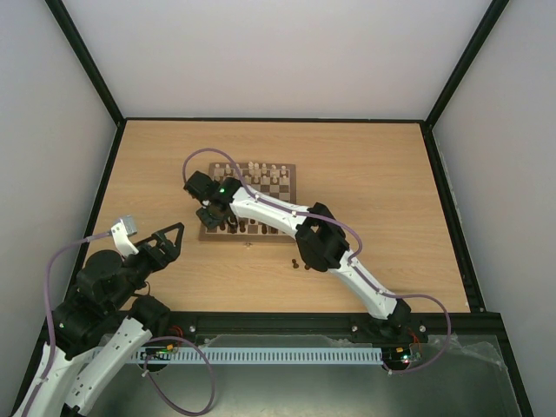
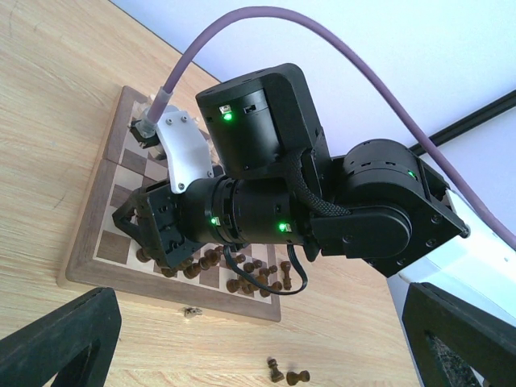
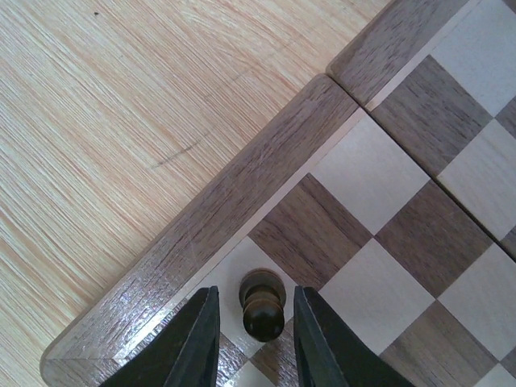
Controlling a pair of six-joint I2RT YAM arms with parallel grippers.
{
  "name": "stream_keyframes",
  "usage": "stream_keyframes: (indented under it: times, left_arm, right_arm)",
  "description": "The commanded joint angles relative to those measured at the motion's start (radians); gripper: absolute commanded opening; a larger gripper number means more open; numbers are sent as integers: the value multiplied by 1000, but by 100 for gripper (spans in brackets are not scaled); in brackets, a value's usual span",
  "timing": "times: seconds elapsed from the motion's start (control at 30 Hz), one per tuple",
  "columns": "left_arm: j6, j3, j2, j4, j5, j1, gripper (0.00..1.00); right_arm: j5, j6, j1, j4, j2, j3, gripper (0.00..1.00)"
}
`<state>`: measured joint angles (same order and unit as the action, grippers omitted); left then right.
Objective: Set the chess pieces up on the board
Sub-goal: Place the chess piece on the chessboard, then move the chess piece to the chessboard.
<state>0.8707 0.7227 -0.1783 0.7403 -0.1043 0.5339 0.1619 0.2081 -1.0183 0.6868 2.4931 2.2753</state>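
Light wood counter [image 1: 391, 191], chessboard [image 1: 282, 198] at its middle: dark pawn [image 3: 263, 314] upright on a cream edge square by the near-left corner, straddled untouched by the right gripper [image 3: 255, 292], fingers parted; left gripper [image 1: 169, 239] spread open, empty, well apart.

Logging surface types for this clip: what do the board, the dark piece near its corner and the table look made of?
The board: wood, grain streaks in frame and squares, slight satin sheen. The dark piece: probably stained turned wood, glossy highlight, grain not visible. The table: pale wood grain, matte; solid, veneer or laminate cannot be told.
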Motion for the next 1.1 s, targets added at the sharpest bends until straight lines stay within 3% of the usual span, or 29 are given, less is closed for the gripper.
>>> stream_keyframes:
  times: [0.0, 0.5, 0.63, 1.07]
  left_arm:
    - [-10, -8, -3, -21, 11, 3, 99]
    - [-10, -13, -4, -28, 11, 3, 99]
    - [-13, -18, -10, -34, 14, 2, 99]
    - [-19, -69, -35, -88, 41, 3, 99]
  right_arm:
    - [-10, -1, 6, 40, -41, -19, 28]
    - [56, 29, 66, -3, -318, -214, 41]
    - [31, 54, 151, 65, -323, -242, 35]
    - [12, 53, 174, 165, -250, -261, 38]
